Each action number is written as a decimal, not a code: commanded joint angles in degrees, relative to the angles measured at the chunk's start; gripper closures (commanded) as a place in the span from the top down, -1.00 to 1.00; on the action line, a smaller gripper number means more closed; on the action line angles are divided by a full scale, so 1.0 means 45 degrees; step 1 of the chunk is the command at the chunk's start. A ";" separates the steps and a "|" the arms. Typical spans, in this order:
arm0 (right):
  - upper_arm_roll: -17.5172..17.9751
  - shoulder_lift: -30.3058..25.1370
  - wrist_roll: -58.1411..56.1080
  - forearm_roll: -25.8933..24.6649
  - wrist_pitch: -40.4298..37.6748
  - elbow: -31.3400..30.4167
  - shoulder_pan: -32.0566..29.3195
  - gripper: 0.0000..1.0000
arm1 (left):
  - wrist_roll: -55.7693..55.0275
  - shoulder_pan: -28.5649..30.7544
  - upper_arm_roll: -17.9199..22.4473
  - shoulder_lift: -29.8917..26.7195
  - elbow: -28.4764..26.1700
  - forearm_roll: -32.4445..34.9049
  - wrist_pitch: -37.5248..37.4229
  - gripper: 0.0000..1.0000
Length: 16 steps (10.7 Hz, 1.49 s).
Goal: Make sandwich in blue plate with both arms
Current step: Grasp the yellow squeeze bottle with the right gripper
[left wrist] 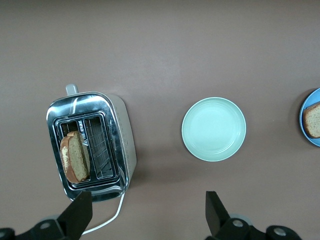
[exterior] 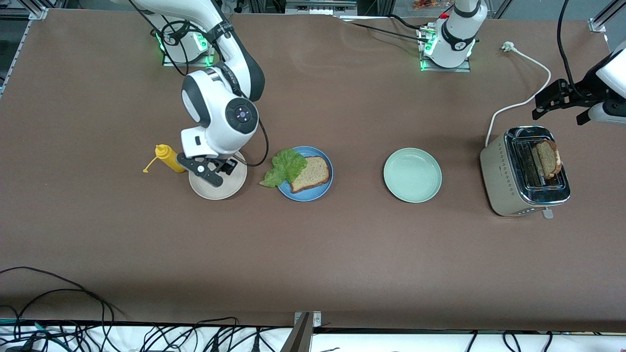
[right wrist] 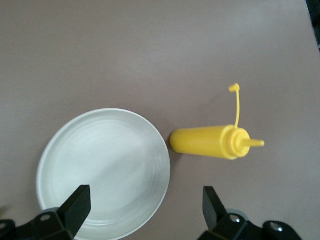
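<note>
The blue plate sits mid-table with one slice of brown bread on it and a green lettuce leaf lying partly over its rim toward the right arm's end. A second toasted slice stands in the toaster. My left gripper hangs open above the table beside the toaster, empty. My right gripper hangs open and empty over the edge of the cream plate, as the right wrist view also shows.
An empty mint-green plate lies between the blue plate and the toaster. A yellow squeeze bottle lies on its side beside the cream plate. The toaster's white cable runs to a plug lying near the table's far edge.
</note>
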 commanded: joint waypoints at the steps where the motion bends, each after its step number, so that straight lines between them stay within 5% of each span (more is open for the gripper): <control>1: 0.1451 -0.1461 0.3485 -0.2643 0.0739 -0.3132 -0.0733 0.99 | -0.0046 0.0118 -0.0051 -0.0022 0.0097 -0.0228 0.0034 1.00; 5: 0.1748 -0.1366 0.8663 -0.5481 0.0797 -0.5225 -0.0734 0.99 | -0.0047 0.0118 -0.0070 -0.0002 0.0096 -0.0169 0.0034 1.00; 11: 0.1689 0.0057 1.3160 -0.7106 0.1111 -0.5619 -0.0715 0.95 | -0.0066 0.0099 -0.0070 0.0017 0.0077 -0.0149 0.0053 1.00; 16: 0.1182 0.0840 1.4140 -0.8824 0.1363 -0.5581 -0.0734 0.94 | -0.0066 0.0099 -0.0070 0.0017 0.0077 -0.0149 0.0053 1.00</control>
